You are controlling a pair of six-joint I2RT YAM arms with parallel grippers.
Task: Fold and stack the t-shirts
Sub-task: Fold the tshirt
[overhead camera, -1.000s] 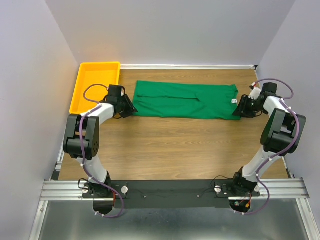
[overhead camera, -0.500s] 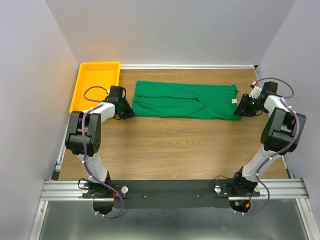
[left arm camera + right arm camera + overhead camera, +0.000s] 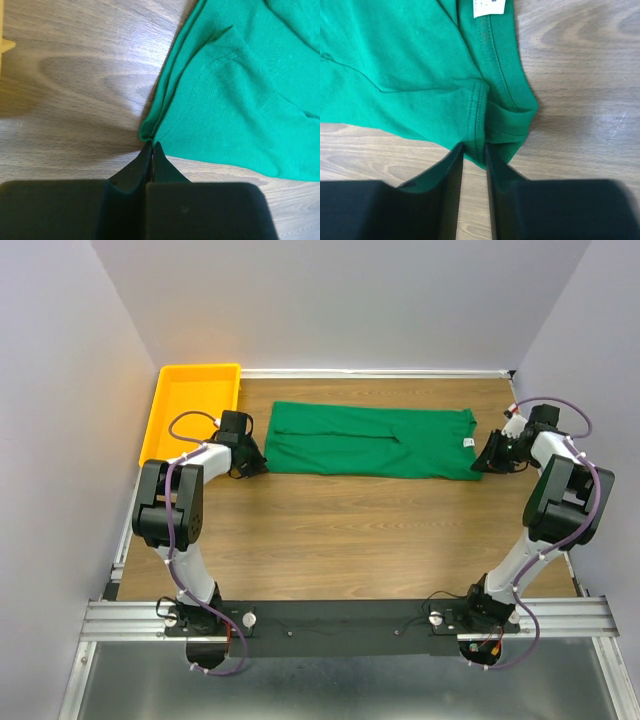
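Observation:
The green t-shirt (image 3: 370, 440) lies flat as a long folded strip across the far half of the table, its white neck label (image 3: 467, 443) near the right end. My left gripper (image 3: 262, 464) sits low at the strip's near-left corner. In the left wrist view it (image 3: 152, 144) is shut, with the folded corner of the t-shirt (image 3: 240, 90) pinched at its very tips. My right gripper (image 3: 481, 466) is at the near-right corner. There it (image 3: 474, 150) stands narrowly open, astride the stitched hem of the t-shirt (image 3: 410, 60), with the label (image 3: 490, 6) beyond.
A yellow plastic tray (image 3: 165, 415) stands at the far left against the wall, just left of my left arm; its corner (image 3: 5, 46) shows in the left wrist view. White walls close in the table on three sides. Bare wood lies between the shirt and the arm bases.
My left gripper has shut at the shirt's left corner. My right gripper's jaws have narrowed around the hem. The shirt has not shifted.

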